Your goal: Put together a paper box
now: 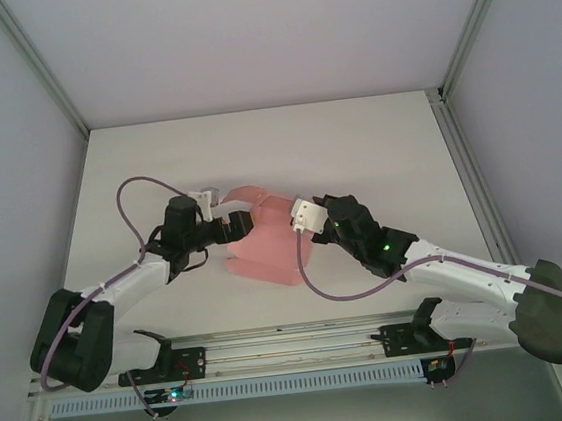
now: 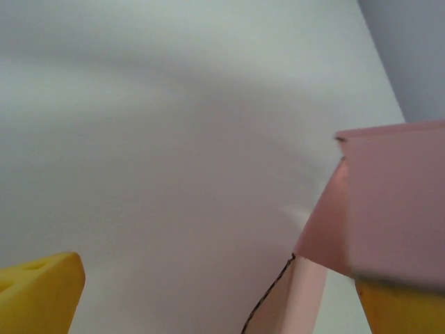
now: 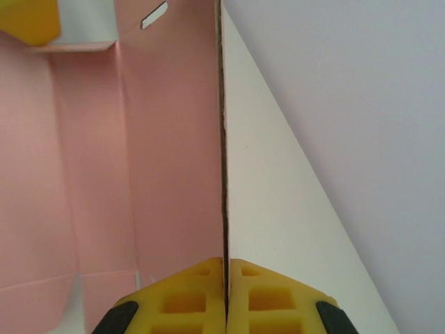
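Pink paper box [image 1: 266, 254] sits partly folded in the middle of the table [image 1: 354, 142], right between both grippers. The right gripper [image 3: 226, 278] has its yellow pads pinched together on the thin edge of an upright wall. The left gripper [image 1: 228, 224] is at the box's left side with its jaws wide apart. A pink panel lies over one yellow finger [image 2: 400, 309], possibly touching it, though the wrist view is too close to be sure.

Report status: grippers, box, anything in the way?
Left gripper open at paper box. Right gripper shut on its panel edge. Right arm's cable crosses the box.
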Motion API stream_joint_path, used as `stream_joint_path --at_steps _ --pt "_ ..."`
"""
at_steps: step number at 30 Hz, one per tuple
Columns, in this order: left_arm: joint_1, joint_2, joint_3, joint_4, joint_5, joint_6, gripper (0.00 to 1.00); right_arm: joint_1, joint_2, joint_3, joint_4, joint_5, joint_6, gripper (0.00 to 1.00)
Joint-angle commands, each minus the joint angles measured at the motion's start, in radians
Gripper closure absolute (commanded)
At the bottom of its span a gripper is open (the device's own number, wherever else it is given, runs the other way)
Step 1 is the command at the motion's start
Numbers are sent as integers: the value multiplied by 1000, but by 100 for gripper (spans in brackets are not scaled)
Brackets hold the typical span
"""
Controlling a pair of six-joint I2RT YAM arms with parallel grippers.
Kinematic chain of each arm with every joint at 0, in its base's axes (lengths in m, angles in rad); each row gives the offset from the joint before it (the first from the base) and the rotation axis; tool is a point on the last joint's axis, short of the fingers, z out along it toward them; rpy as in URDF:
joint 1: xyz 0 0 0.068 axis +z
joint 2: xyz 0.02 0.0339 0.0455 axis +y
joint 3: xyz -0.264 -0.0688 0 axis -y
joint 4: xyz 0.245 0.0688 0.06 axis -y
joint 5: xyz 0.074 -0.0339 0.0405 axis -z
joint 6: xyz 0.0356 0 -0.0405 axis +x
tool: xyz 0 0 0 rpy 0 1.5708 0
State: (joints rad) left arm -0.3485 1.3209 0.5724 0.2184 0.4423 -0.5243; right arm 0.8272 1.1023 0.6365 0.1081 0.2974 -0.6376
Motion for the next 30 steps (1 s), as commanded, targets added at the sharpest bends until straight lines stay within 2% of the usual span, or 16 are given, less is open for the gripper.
stream_joint_path --at_steps 1,6,10,14,19,25,30 --pt "-17 61 45 16 -52 -4 0 15 8 -1 27 -38 23 100" --pt "-17 95 58 22 -84 -42 0 16 20 3 19 -40 20 100" --pt "-17 40 64 -70 -115 -9 0 9 45 20 4 16 -41 100" --pt "-17 -55 68 -220 -233 15 0 -18 120 52 1 87 -115 100" --pt "-15 -151 75 -330 -335 30 0 -64 251 104 15 79 -222 100" --pt "9 -175 114 -460 -516 -1 0 -96 396 106 189 173 -379 100" --pt "113 -103 158 -508 -501 -79 0 -83 470 82 309 187 -481 100"
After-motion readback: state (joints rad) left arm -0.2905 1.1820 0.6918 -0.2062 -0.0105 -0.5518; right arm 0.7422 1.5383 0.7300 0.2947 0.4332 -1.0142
